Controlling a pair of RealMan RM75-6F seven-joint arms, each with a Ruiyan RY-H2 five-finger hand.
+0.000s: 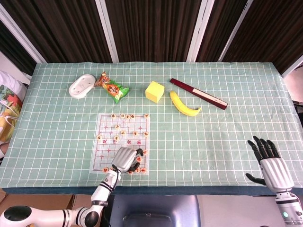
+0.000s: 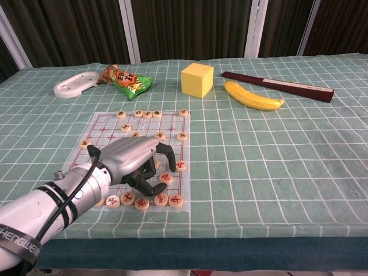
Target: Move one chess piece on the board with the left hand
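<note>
A clear chess board (image 1: 105,142) (image 2: 102,127) with red lines lies on the green checked cloth, with round wooden pieces along its far side, middle and near edge. My left hand (image 1: 125,160) (image 2: 135,161) hovers low over the board's near right part, fingers curled downward. One piece (image 2: 166,177) lies on the board between the fingertips and the thumb; whether they touch it is hidden. A row of pieces (image 2: 141,203) sits just in front of the hand. My right hand (image 1: 270,163) hovers above the table's near right edge, fingers spread, holding nothing.
Behind the board lie a white tray (image 1: 82,86) (image 2: 76,85), a snack packet (image 1: 112,88) (image 2: 130,80), a yellow cube (image 1: 154,91) (image 2: 197,79), a banana (image 1: 183,105) (image 2: 253,96) and a long dark red box (image 1: 199,93) (image 2: 279,86).
</note>
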